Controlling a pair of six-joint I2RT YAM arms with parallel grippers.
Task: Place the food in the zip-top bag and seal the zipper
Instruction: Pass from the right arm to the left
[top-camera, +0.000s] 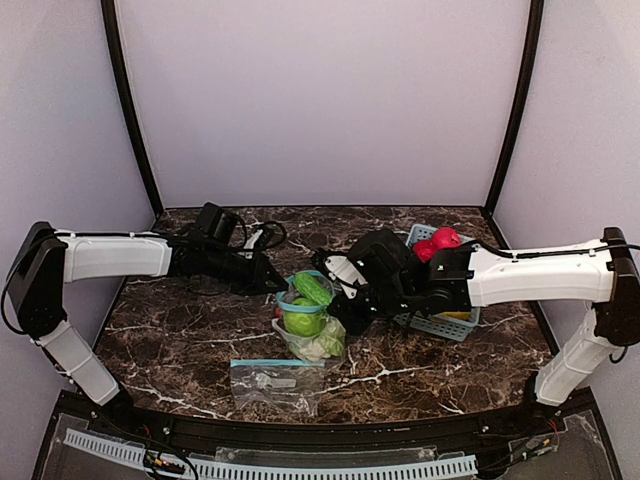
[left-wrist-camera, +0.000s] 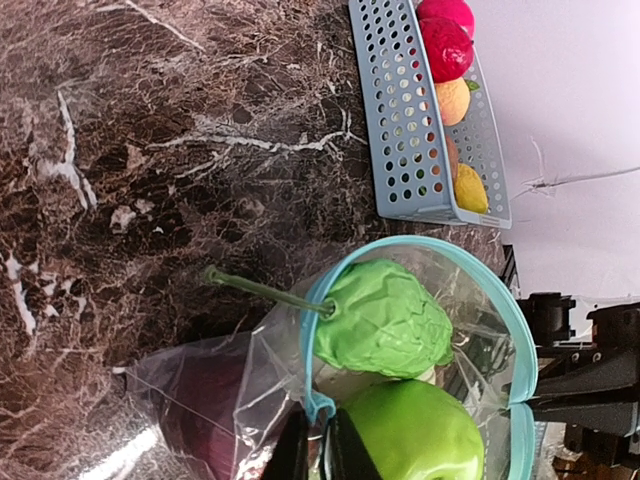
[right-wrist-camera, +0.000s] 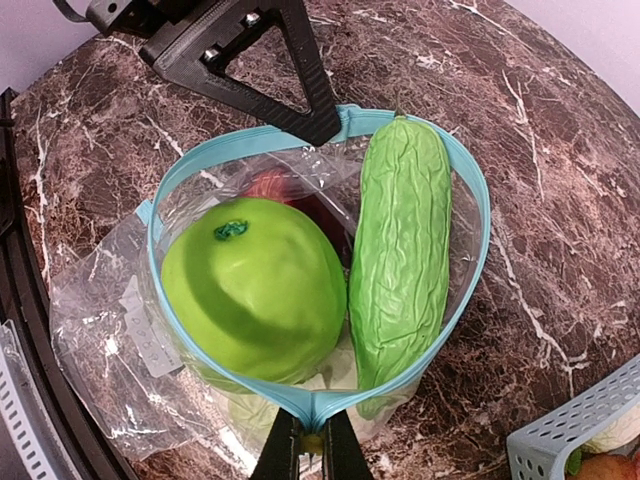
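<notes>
The clear zip-top bag with a blue zipper rim stands open at mid-table. Inside it are food pieces: a green apple, a long wrinkled green vegetable, something red and something white underneath. My left gripper is shut on the rim at one end of the mouth. At the opposite end my right gripper pinches the rim, shut. The left gripper's black fingers show across the mouth in the right wrist view. More food, red pieces, lies in the basket.
The light-blue slotted basket sits right of the bag, under my right arm, holding red, orange and yellow pieces. A second flat clear bag lies near the front edge. Cables lie at the front.
</notes>
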